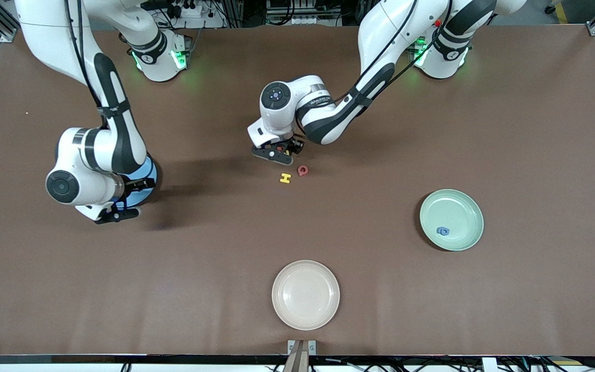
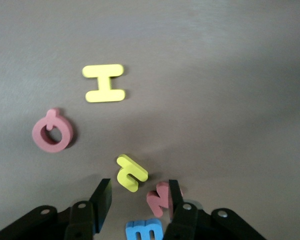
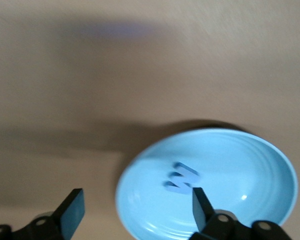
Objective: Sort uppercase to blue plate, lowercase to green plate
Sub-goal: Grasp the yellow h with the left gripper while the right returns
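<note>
Got the left arm (image 1: 328,119) reaching in to the middle of the counter (image 1: 483,129), left jaws down low over a little huddle of foam letters. Partly open there, nothing gripped. Sitting in the gap between the fingers (image 2: 102,200): the yellow lowercase letter (image 2: 131,172), tilted, not pinched from either side. Right up against the other finger: the small red w (image 2: 160,197). Can't tell for sure if actually touching. Also a blue letter (image 2: 144,231) tucked under the wrist, cut off at the edge, so no idea which one.

Out in the open near that huddle: yellow H (image 1: 285,178) and red Q (image 1: 302,170), flat on the counter, just beside each other but apart, H a touch nearer to the front camera.

Over at the right arm's end: right arm (image 1: 111,150) with the right jaws hanging over the blue plate (image 3: 260,165), spread wide, holding nothing. Blue W (image 3: 182,177) lying in that plate, close to the middle.

Toward the left arm's end: green plate (image 1: 463,204) with a blue g (image 1: 442,231) inside, near the rim on the camera side. Cream plate (image 1: 305,294) well apart from both, nearest to the front camera.
</note>
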Controlling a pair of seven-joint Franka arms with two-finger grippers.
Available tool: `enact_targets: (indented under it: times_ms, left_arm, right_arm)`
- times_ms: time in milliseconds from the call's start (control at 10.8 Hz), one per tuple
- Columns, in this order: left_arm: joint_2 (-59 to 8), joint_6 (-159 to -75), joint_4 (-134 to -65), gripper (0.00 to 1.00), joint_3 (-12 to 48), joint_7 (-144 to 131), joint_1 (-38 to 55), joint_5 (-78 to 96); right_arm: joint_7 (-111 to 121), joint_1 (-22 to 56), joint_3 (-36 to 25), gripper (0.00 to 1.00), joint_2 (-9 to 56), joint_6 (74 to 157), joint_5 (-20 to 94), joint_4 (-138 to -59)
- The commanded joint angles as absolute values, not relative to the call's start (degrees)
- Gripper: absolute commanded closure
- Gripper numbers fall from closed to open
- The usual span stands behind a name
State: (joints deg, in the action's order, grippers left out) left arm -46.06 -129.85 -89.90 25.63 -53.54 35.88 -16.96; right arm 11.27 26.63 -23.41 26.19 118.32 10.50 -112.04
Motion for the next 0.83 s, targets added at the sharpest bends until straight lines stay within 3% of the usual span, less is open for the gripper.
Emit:
enact_targets:
  times_ms: [0, 463, 741]
  left_arm:
    - [-46.50, -129.37, -88.59, 0.46, 25.58, -61.43, 35.69, -14.70]
    - [-46.58, -129.37, -88.68, 0.55, 25.14, -72.47, 35.68, -10.81]
    - [-46.58, -129.37, -88.68, 0.56, 23.65, -80.31, 35.42, -10.72]
  right_arm:
    - [4.86, 26.28, -19.96, 0.00, 24.70, 117.60, 10.55, -109.09]
    - [-1.76, 26.37, -14.77, 0.00, 24.79, 125.31, 10.81, -107.23]
    - [-1.58, 26.46, -13.10, 0.00, 25.14, 131.04, 10.90, -108.28]
